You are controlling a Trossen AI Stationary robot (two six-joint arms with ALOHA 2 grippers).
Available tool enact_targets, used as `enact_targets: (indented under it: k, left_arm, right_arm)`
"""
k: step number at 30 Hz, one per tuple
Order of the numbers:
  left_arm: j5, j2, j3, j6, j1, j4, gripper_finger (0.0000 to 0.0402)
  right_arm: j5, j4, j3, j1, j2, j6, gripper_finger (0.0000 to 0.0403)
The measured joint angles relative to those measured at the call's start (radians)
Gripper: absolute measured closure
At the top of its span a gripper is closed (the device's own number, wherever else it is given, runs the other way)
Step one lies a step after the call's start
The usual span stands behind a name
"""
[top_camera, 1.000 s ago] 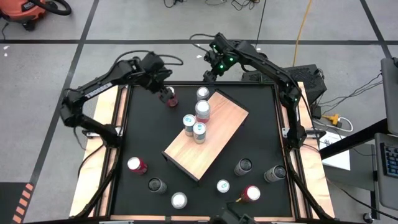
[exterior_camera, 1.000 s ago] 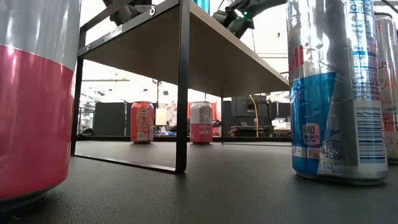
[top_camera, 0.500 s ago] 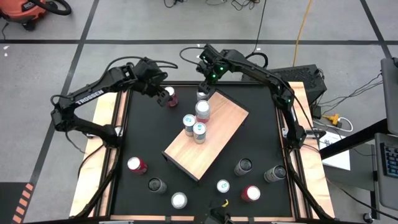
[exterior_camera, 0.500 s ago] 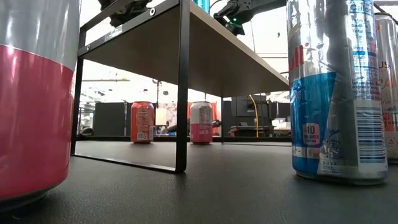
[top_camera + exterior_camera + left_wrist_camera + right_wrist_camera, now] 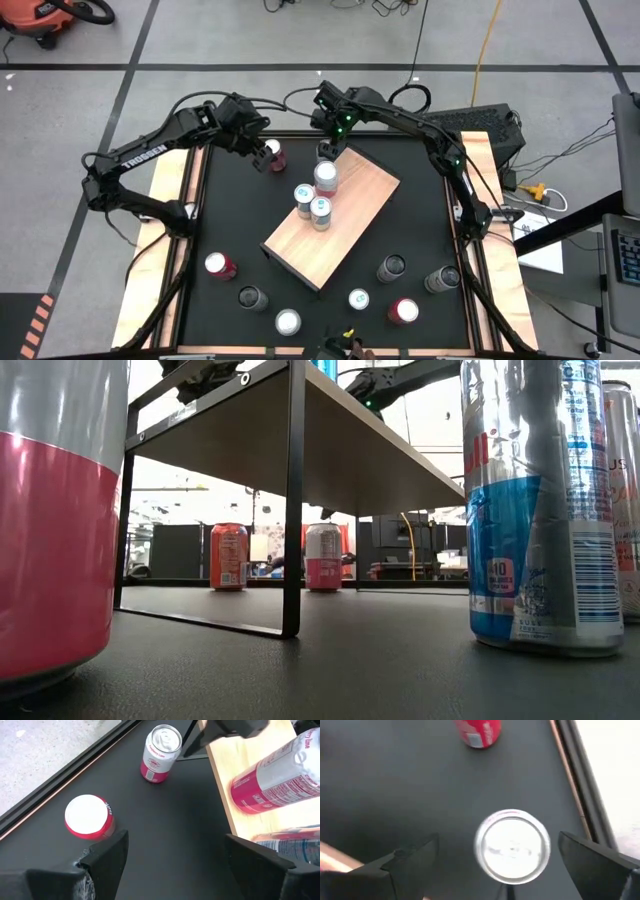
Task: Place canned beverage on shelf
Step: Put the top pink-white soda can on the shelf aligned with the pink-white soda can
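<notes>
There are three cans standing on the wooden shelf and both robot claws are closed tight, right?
Not quite. Three cans do stand on the shelf, but the claws are open: each wrist view shows the left gripper and right gripper with fingers spread wide, gripping nothing.

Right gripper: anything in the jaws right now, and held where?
Nothing is held. The right gripper hangs open above a silver-topped can standing on the black tabletop beside the shelf, its jaws clear of the can's sides.
</notes>
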Motion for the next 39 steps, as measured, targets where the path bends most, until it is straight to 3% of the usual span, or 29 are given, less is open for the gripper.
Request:
enact_targets:
  k: [6,39]
  left_arm:
    - [-0.012,0.000,0.000,-0.002,-0.021,0.000,0.0077]
    - [-0.032,0.000,0.000,-0.007,-0.039,0.000,0.0077]
  right_arm:
    - [0.098,0.019,0.000,0.011,0.004,-0.042,0.0018]
    - [0.103,0.005,-0.002,0.024,0.084,-0.062,0.0025]
